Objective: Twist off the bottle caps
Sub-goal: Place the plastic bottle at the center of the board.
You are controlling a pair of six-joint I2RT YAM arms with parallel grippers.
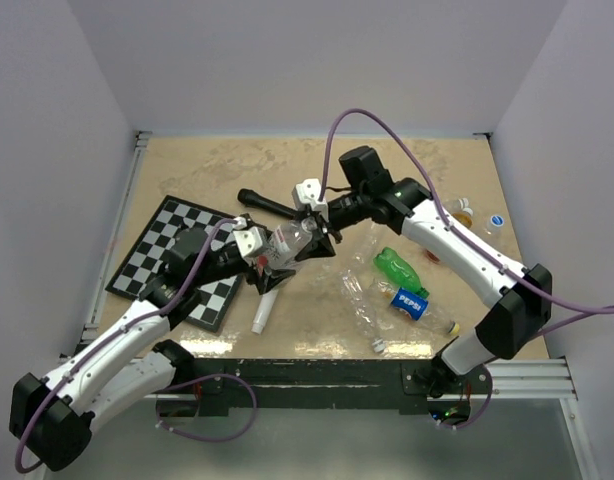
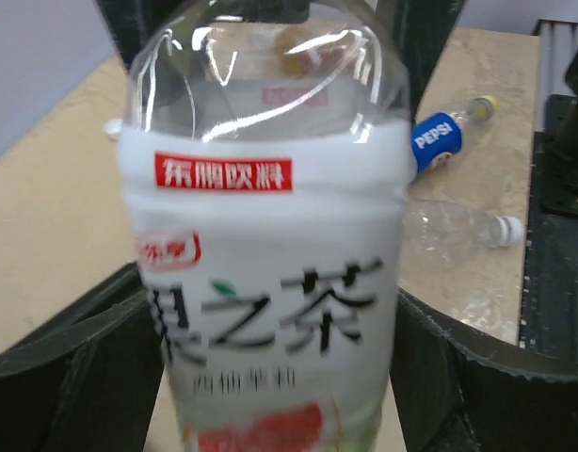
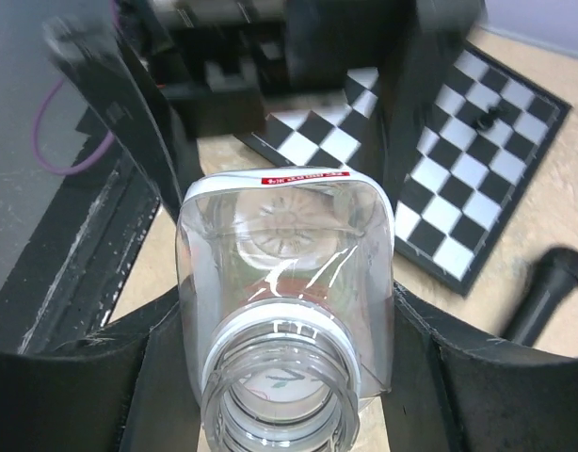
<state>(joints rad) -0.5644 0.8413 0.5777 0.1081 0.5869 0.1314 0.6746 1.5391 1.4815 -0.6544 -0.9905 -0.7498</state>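
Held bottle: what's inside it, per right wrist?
The bottle has an open mouth, no cap on it. Through the clear shoulder it looks empty down to the ribbed base. The white label covers the midsection, so residue there can't be ruled out.

Soft, even light is falling from overhead in the top view, leaving the beige worktop (image 1: 237,165) bright and the arms casting only faint, short shadows. In the left wrist view the close bottle (image 2: 270,282) is blurring, its label characters smearing and white glare streaking its clear shoulder; the white bottle cap (image 2: 508,229) at right is looking soft too, and the left end effector's fingers (image 2: 63,386) are sinking into near-black shade. In the right wrist view the near bottle neck is falling out of focus, reflections are glinting on the plastic, and the chessboard (image 3: 458,217) beyond is showing sharper.
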